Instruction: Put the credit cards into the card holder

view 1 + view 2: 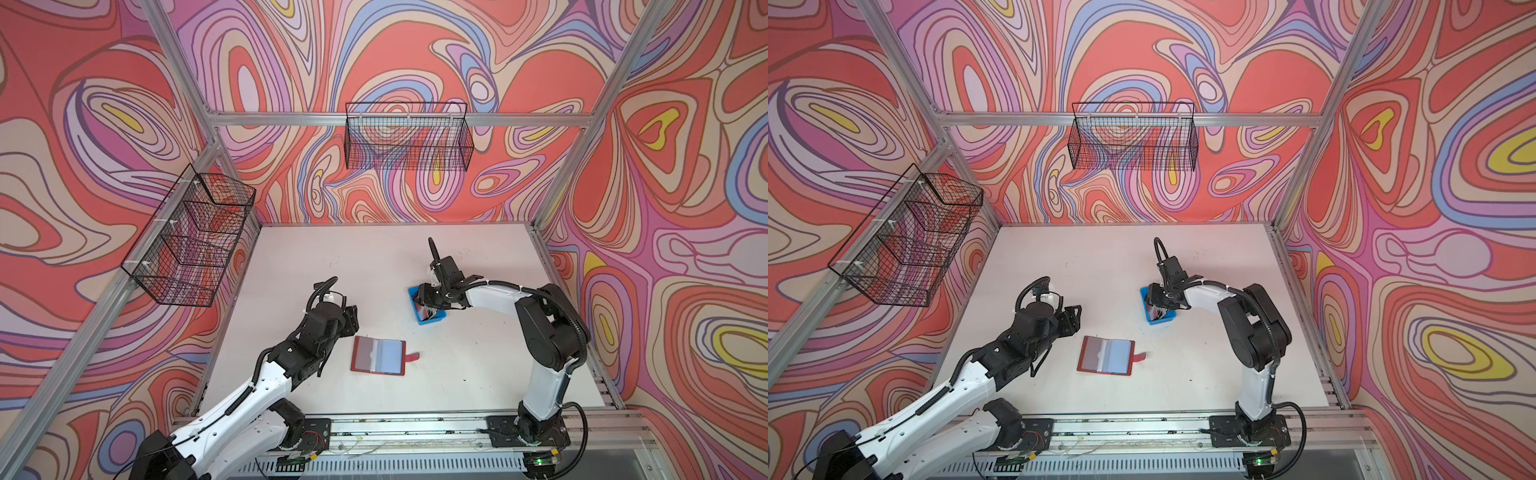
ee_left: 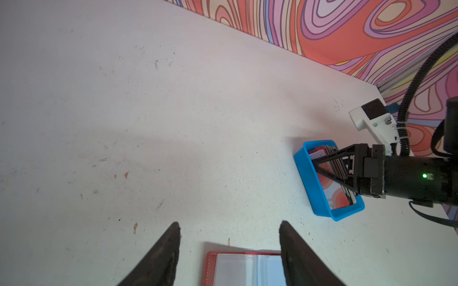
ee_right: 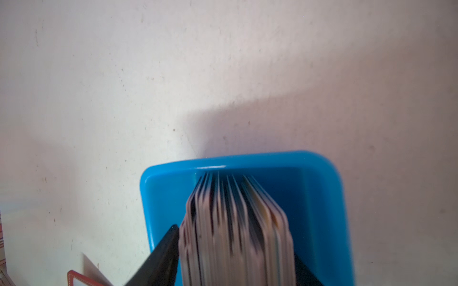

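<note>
L hand [image 2: 230,224] is open & empty: its two dark fingers are spread wide, hovering over the worktop [image 1: 374,257] just by the far-L corner of the card holder [image 1: 378,355]. The card holder lies flat & open near mid-worktop, red cover down, clear sleeves up. Its snap tab [image 1: 413,356] sticks out to the R in both top views. One sleeve page looks greyish, the other light blue.

R hand [image 3: 235,244] is down inside the blue tray [image 3: 247,158]. Its fingers are opening on both sides of the whole stack of credit cards [image 3: 235,222], which stands on edge. The tray sits on the worktop beyond & R of the card holder, well apart from it.

In the L wrist view the outermost card [image 2: 334,195] is white w/ red circles & a small gold chip. Any print on the cards is too blurred to read.
</note>
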You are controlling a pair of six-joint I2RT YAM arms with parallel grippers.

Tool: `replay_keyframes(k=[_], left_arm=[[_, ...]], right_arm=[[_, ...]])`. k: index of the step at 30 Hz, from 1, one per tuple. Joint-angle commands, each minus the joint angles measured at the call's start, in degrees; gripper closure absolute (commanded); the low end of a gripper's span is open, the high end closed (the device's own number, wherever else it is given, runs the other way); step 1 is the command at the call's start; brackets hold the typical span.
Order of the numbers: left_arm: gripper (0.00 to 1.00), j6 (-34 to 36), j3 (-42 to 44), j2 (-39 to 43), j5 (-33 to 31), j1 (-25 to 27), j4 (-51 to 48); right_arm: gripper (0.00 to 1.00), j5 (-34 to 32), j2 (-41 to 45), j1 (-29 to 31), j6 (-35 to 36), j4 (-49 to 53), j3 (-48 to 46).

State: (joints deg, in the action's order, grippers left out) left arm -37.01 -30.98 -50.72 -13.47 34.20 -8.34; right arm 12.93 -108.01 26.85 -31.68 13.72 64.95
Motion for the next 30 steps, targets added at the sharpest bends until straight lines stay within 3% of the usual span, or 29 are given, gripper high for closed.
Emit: replay_keyframes(k=[1, 14, 30], left_arm=[[0.35, 0.6, -1.7, -0.3, 0.6, 0.2, 0.2], [0.35, 0.5, -1.7, -0.9, 0.6, 0.2, 0.4], [0.35, 0.7, -1.8, -0.6, 0.2, 0.2, 0.0]], right_arm=[[0.39, 0.6, 0.8, -0.1, -0.4, -1.0, -0.8], [0.33, 2.9, 4.3, -0.1, 0.1, -2.6, -1.9], [0.33, -6.2, 4.3, -0.1, 1.0, 3.2, -0.1]])
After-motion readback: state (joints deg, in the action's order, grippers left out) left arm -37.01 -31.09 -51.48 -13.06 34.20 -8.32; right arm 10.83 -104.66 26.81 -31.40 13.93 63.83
